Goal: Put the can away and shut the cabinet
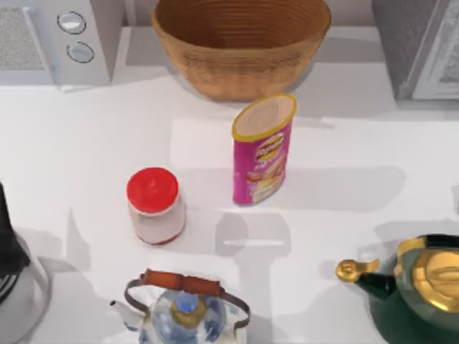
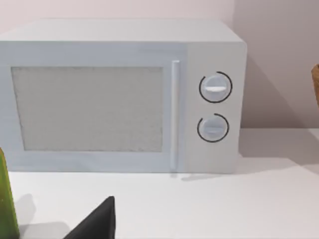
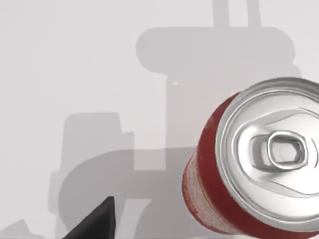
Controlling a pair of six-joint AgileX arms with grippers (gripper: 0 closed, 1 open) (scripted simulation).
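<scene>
The can [image 3: 259, 164] is red with a silver pull-tab lid and stands upright on the white table. The right wrist view looks down on it from close above. A dark tip of my right gripper [image 3: 94, 221] shows beside it, apart from the can. The cabinet [image 1: 423, 43], a grey box with a white front, stands at the table's back right corner; I cannot tell whether it stands open. My left arm [image 1: 8, 236] stays at the table's left edge. A dark tip of my left gripper [image 2: 97, 221] faces the microwave [image 2: 119, 99].
A wicker basket [image 1: 240, 43] stands at the back centre and a microwave [image 1: 57, 36] at the back left. A pink snack tube [image 1: 262, 154] and a red-lidded jar [image 1: 154, 208] stand mid-table. A blue-white teapot [image 1: 186, 308] and a green-gold kettle [image 1: 416, 287] sit along the front edge.
</scene>
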